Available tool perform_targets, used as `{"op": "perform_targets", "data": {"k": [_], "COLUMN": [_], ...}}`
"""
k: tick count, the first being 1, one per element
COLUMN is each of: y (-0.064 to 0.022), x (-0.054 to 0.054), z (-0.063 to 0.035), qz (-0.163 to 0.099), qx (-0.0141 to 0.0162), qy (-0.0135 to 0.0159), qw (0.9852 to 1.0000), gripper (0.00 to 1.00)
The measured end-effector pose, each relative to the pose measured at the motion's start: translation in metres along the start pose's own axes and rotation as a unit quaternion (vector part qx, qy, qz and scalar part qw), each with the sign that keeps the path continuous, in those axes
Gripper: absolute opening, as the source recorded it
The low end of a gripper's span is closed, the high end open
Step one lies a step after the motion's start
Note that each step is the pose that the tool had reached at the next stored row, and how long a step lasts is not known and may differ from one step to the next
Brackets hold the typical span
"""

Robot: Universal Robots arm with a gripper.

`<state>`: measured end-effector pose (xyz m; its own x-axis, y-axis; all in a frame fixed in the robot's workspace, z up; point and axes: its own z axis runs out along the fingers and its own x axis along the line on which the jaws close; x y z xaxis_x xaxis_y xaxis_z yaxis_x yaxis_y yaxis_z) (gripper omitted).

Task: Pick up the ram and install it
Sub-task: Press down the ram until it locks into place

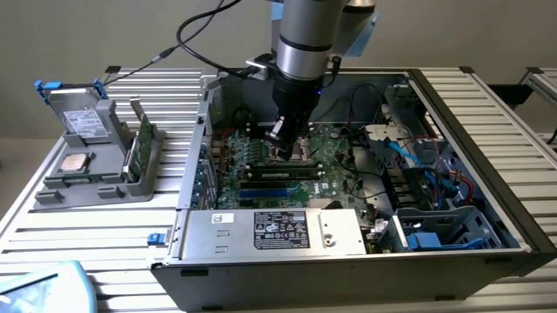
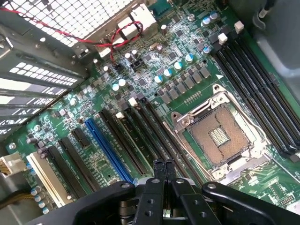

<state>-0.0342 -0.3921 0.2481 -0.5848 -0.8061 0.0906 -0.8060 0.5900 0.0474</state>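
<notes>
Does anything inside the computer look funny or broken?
Nothing looks broken or spilled. One odd spot: the processor socket sits bare, with no chip in it, right by the shut claw. A silver chip lies outside the case, in the grey holder at the exterior view's left.

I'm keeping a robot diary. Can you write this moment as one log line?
gripper: shut, empty, above motherboard | ram: seated in slot | processor socket: open, empty

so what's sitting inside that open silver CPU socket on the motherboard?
Nothing: the silver CPU socket is empty, its bare contact field exposed inside the metal frame. The black gripper, shut, hangs beside it over the slots, covering the board's near edge.
</notes>
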Motion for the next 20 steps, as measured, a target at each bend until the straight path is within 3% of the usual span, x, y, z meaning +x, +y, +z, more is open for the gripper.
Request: {"op": "perform_targets", "data": {"k": [6, 11, 16, 20], "y": [0.0, -0.0001, -0.0001, -0.0002], "x": [-0.0001, -0.0001, -0.0002, -0.0003], "z": [0.0005, 0.0012, 0.0023, 0.0034], "qz": [0.035, 0.064, 0.096, 0.123], "qx": [-0.0031, -0.006, -0.009, -0.0114], "qy": [-0.0065, -0.0115, -0.0152, -0.0176], "qw": [0.9994, 0.9978, 0.9952, 0.9922], "gripper": [0.11, 0.11, 0.11, 0.11]}}
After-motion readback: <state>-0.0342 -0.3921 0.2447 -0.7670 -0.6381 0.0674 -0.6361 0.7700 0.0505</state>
